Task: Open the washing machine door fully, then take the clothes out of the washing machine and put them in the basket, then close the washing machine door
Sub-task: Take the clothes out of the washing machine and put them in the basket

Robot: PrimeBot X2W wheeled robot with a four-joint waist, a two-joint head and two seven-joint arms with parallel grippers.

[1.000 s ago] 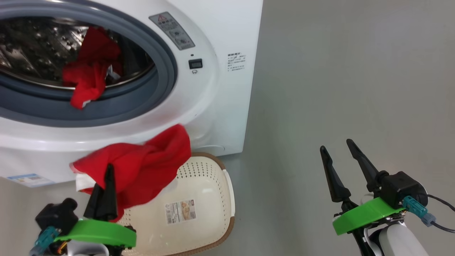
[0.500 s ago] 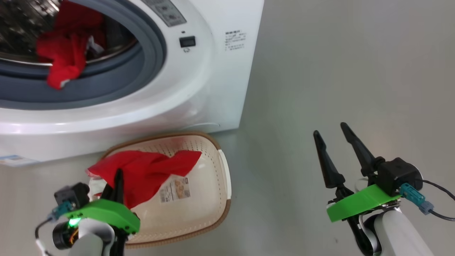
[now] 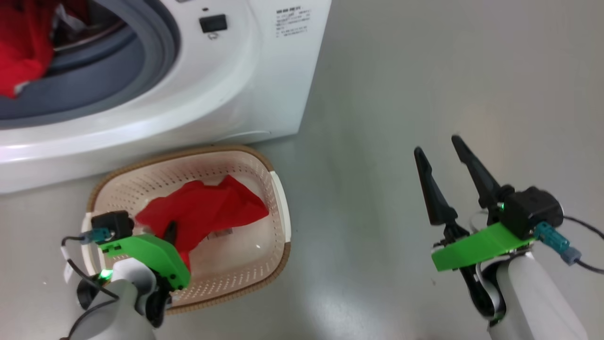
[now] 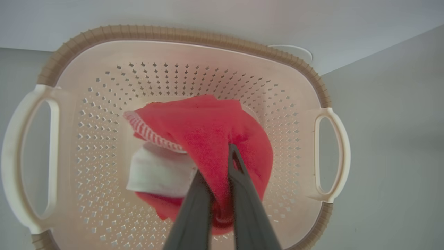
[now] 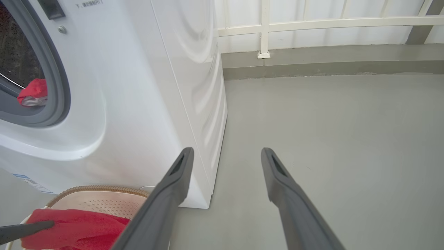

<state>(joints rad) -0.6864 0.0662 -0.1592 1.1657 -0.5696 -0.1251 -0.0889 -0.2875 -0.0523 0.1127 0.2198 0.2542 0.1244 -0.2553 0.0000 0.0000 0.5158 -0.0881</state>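
Soft red cloth; matt perf. plastic basket (woven-look rim); glossy white washer.

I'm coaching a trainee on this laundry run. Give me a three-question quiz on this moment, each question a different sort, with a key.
1. True or false: the left gripper is shut on a red garment over the basket.
2. The right gripper is: A) open and empty, B) holding cloth, C) inside the drum.
3. Fill in: the other red garment hangs at the mouth of the ____.
Key: 1 true; 2 A; 3 washing machine.
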